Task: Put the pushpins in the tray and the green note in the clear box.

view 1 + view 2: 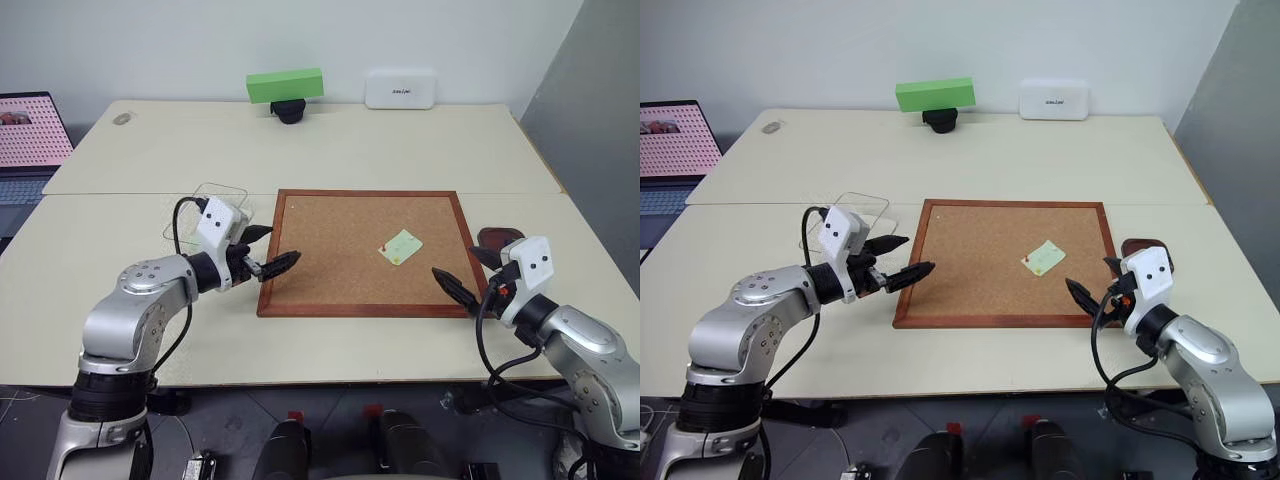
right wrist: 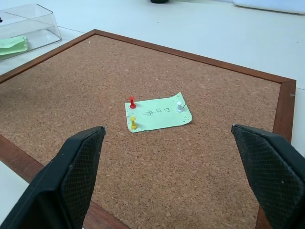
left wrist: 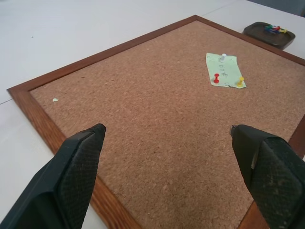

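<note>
- Clear plastic marks the far left of the work area: the clear box sits on the pale table just off the left edge of the corkboard, partly behind the left wrist. In the right wrist view a pale green slip already lies inside it.
- Left gripper hovers over the corkboard's left frame, pointing toward the board's middle, its two black fingers spread wide with nothing between them.
- Wood-framed corkboard lies flat between the two arms, its cork surface mostly bare.
- Green note rests on the right half of the board, held down by three pushpins: a red pushpin and a yellow pushpin along one edge, and a white pushpin near the opposite edge. Faint handwriting crosses the paper.
- Right gripper hangs at the board's near right corner, aimed inward toward the note; its fingers stand fully apart and empty.
- Tray, dark reddish-brown, sits on the table just beyond the board's right frame, beside the right wrist. Several coloured pins already lie in it.
- At the table's far edge stand a bright green block and a white device.
</note>
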